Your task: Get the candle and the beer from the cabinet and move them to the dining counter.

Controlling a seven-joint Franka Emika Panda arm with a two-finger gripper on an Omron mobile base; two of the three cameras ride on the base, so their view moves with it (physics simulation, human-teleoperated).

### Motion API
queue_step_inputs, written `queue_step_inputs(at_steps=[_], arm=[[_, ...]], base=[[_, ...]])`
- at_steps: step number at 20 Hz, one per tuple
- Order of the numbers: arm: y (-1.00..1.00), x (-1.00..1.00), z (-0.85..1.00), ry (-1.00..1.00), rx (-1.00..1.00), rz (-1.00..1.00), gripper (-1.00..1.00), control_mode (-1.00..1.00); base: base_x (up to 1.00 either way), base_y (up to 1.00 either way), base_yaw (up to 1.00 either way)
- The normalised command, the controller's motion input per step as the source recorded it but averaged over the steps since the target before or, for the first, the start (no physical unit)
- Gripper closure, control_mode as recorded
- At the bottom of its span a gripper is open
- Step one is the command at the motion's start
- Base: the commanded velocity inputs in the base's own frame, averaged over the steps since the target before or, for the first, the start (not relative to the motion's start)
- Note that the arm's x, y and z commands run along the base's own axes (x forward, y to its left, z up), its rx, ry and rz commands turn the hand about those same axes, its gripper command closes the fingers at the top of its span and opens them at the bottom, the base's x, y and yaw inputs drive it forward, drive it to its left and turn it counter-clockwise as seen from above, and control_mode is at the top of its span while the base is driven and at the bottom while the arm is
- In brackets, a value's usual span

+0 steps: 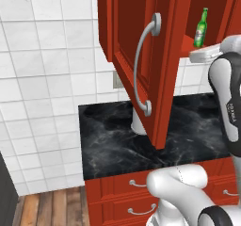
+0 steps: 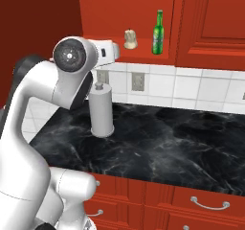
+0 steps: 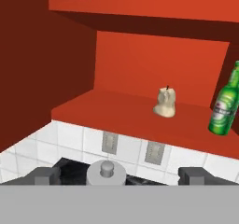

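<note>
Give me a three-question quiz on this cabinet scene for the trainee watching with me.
1. True or false: the slim green glass beer bottle lies on its side.
2. Which stands nearer the cabinet's open door in the right base view: (a) the small cream-white candle or (b) the bottle?
3. Fill in: the end effector is ____ and holds nothing.

Key: 1 false, it stands upright on the red-brown wooden cabinet's shelf. 2 (a). 3 open, fingertips wide apart, short of the shelf.
</note>
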Motion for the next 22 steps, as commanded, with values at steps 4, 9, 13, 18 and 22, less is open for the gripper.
queue_step_inputs(at_steps=[4, 9, 13, 18, 22], arm=[[0.0, 0.31, 0.04, 0.02, 0.0, -0.12, -1.0, -1.0], [0.0, 0.24, 0.13, 0.03, 0.0, -0.09, -1.0, -1.0], [0.0, 0.27, 0.11, 0.05, 0.0, -0.09, -1.0, -1.0], [0.0, 0.24, 0.03, 0.02, 0.0, -0.09, -1.0, -1.0], [-0.02, 0.14, 0.01, 0.03, 0.0, -0.05, -1.0, -1.0]], base=[[0.0, 0.0, 0.0], [0.0, 0.0, 0.0], [0.0, 0.0, 0.0], [0.0, 0.0, 0.0], [0.0, 0.0, 0.0]])
